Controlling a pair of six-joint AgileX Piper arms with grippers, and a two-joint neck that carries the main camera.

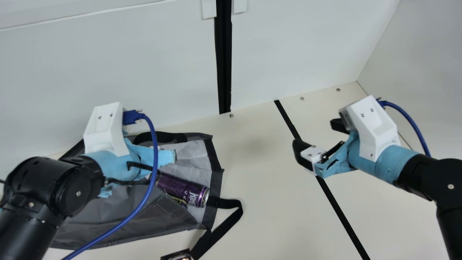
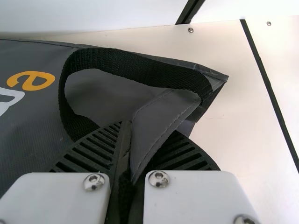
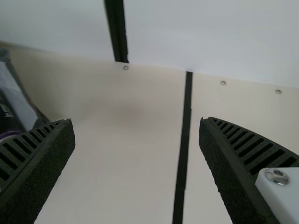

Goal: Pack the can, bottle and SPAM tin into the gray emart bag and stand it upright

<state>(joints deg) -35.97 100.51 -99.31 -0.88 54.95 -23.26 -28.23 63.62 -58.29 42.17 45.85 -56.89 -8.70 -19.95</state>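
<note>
Can (image 1: 180,188) on its side, end toward bag mouth (image 1: 216,182)

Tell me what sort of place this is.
Probably a robot test cell or lab station: plain pale walls rise around the cream table, a left arm and right arm flank it, and a gray bag lies on top.

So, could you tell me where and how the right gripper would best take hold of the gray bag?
I'd pinch the mouth's dark rim, wallward of the purple can, coming from the right with one finger either side of the fabric. The bag lies down, its mouth facing the right gripper, and that thin edge should fit between open fingers.
</note>
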